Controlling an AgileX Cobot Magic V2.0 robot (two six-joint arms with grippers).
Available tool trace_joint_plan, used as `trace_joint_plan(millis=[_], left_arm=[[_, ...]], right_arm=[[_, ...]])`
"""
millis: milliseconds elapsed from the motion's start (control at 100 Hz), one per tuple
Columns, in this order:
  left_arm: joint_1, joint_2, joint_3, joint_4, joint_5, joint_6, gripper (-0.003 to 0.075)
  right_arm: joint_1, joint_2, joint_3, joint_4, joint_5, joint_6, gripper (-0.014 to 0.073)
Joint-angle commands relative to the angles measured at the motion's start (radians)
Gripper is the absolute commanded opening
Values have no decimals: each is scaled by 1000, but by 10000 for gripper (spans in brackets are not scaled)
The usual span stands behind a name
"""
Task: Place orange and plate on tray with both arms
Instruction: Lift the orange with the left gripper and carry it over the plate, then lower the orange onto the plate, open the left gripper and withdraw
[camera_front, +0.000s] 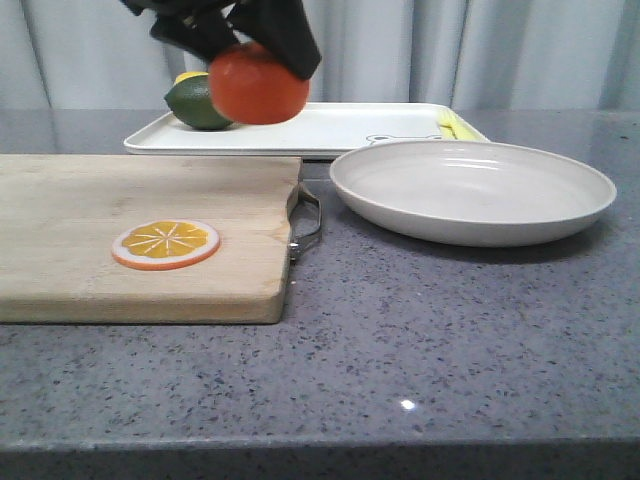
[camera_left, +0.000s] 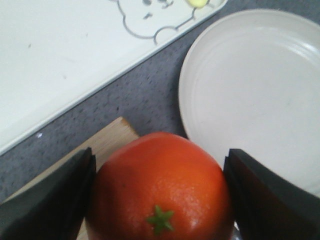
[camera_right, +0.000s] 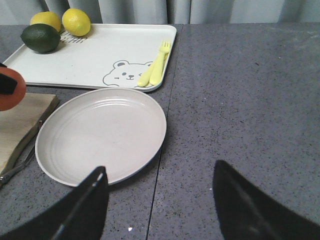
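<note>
The orange (camera_front: 258, 83), gripped in the left gripper (camera_left: 160, 200), hangs short of the tray (camera_front: 340, 128); best carried farther over before lowering. Right gripper (camera_right: 160, 200) gapes empty beside the plate (camera_right: 102, 135).

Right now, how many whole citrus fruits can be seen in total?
3. The orange is held in the left tool, raised above the table. Two yellow lemons and one dark green avocado lie on the tray. None seems hidden.
</note>
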Motion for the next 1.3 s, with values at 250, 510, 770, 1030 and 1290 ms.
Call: trace_joint_plan(millis=[250, 510, 770, 1030, 1290], left_arm=[[-139, 57, -156, -42, -87, -7, 313], [-210, 197, -289, -55, -97, -7, 313], [-230, 279, -348, -82, -93, -7, 314], [-230, 287, -348, -82, -86, -7, 314], [-230, 298, -348, -82, -69, -7, 316]], right_arm=[[-8, 17, -35, -2, -74, -7, 468], [-8, 17, -35, -2, -74, -7, 468], [-8, 17, -35, -2, -75, -7, 468], [-8, 17, -35, -2, -84, -7, 468], [-8, 17, -35, -2, -98, -7, 468]])
